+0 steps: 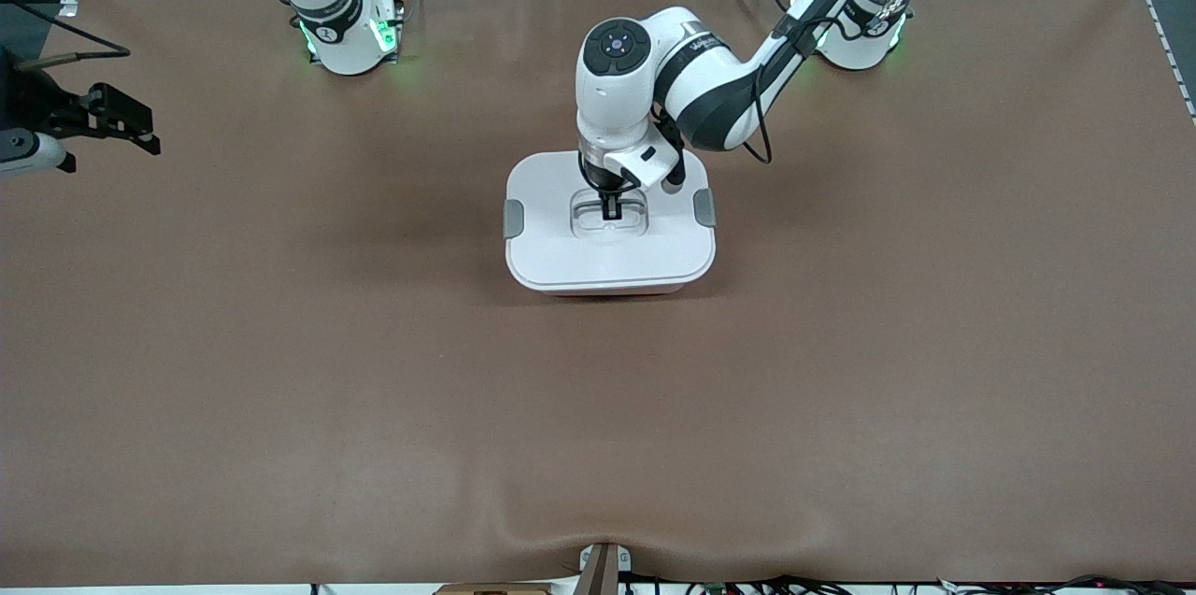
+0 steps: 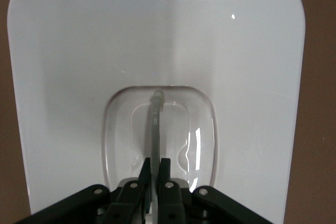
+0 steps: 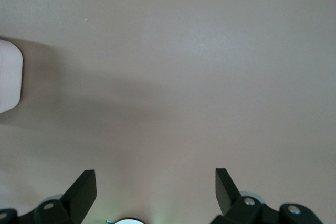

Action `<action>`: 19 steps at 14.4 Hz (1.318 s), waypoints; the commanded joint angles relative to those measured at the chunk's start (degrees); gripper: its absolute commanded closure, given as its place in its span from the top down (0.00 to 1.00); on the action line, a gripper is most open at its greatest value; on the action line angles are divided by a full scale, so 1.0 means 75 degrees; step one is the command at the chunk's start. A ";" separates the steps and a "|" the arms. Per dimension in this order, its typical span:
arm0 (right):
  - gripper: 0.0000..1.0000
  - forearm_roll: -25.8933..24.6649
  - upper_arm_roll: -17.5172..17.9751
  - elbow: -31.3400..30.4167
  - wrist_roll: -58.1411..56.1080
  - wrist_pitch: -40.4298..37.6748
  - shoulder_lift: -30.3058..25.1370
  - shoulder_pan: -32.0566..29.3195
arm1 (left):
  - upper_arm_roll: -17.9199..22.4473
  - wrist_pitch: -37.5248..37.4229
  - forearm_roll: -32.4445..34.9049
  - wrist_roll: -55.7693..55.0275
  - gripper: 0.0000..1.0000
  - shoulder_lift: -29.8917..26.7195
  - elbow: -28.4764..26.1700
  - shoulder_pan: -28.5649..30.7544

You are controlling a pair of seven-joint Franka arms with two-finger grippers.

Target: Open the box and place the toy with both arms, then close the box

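Table [image 1: 280,371]: we saw a brown cover over the whole surface, smooth at the edge nearest the front camera.
Box [image 1: 561,249]: it sat mid-table, white lid on, a grey clip [image 1: 513,219] at each short end (a sliver of pink base showed under the lid's near edge).
Left arm: it reached from its base down onto the lid.
Left gripper [image 1: 612,207]: we found it in the lid's recessed centre, jaws closed on the thin translucent handle [image 2: 156,124].
Right gripper [image 1: 126,123]: it hung over the table's right-arm end, waiting, jaws spread wide with nothing between them.
Toy: we could not see it.
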 commanded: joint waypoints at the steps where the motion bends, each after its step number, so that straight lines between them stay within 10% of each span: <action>1: 1.00 0.0158 0.0016 -0.0224 0.0176 0.0135 -0.0263 -0.0052 | -0.0035 0.0123 0.0155 -0.0201 0.00 0.0007 -0.0037 0.0002; 19: 1.00 0.0745 0.0028 0.0725 0.1383 -0.0380 0.0381 -0.0287 | 0.0011 0.0228 0.0167 -0.0529 0.00 0.0253 0.0069 -0.0197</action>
